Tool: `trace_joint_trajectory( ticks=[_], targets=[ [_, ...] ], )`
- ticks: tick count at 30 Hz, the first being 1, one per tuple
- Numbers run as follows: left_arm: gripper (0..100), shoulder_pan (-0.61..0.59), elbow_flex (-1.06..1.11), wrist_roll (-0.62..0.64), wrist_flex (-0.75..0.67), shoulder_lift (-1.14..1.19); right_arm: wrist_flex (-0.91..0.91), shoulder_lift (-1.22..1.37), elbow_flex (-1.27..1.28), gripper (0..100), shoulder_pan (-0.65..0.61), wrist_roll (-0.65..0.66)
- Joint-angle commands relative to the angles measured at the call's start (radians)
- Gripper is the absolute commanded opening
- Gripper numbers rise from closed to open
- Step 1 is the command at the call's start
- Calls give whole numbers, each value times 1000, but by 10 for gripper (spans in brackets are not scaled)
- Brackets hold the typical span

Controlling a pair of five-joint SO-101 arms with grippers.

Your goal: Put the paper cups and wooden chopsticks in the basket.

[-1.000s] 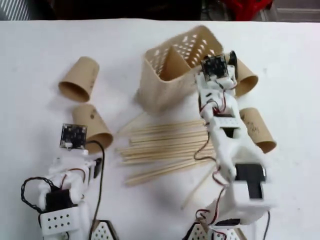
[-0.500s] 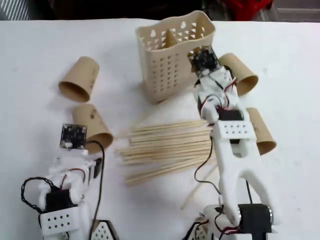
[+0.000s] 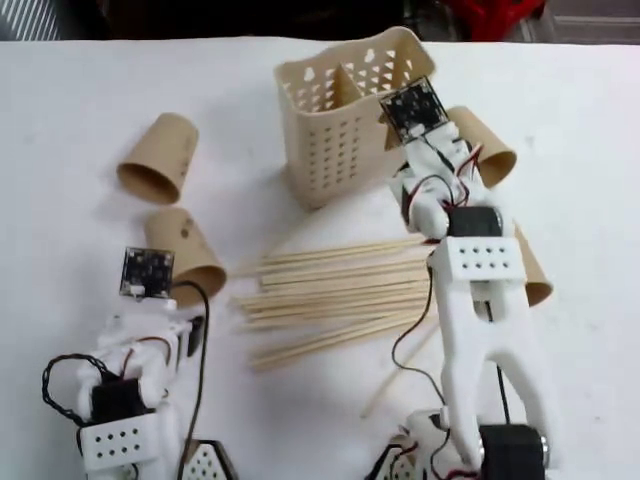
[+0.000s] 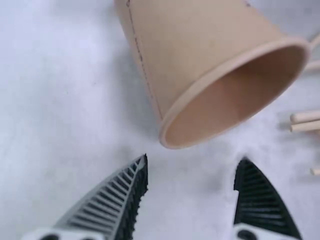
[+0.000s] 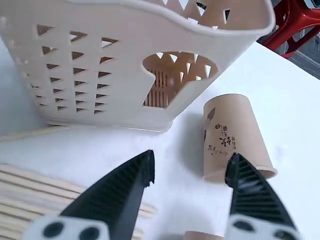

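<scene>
The cream perforated basket (image 3: 345,125) stands upright at the back of the white table. My right gripper (image 5: 191,162) hangs open just in front of the basket's (image 5: 125,60) side wall, with a paper cup (image 5: 232,137) lying beyond its fingertips. That cup (image 3: 482,145) lies right of the basket; another cup (image 3: 530,275) is partly hidden by the right arm (image 3: 475,265). Wooden chopsticks (image 3: 335,295) lie in a loose pile mid-table. Two cups (image 3: 160,155) (image 3: 185,250) lie on their sides at the left. My left gripper (image 4: 194,167) is open, just short of the nearer cup's (image 4: 210,65) mouth.
One stray chopstick (image 3: 398,372) lies apart from the pile, near the right arm's base. The left arm (image 3: 125,385) sits at the front left. A red chair (image 5: 295,20) stands beyond the table's far edge.
The basket went from tipped over to standing upright, then turned slightly. The right arm drew back from it and shifted a little right. The left arm has not moved.
</scene>
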Motion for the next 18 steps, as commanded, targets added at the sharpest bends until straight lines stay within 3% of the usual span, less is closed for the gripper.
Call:
trace_joint_trajectory(
  ticks=[1, 9, 18],
  targets=[
    [275, -2, -5, -8, 2, -8, 222, -94, -178, 230, 12, -9],
    [275, -2, -5, -8, 2, -8, 288, 2, -537, 227, 7, -37],
    [275, -2, -5, -8, 2, -8, 479, 575, -1192, 229, 5, -44]
  ],
)
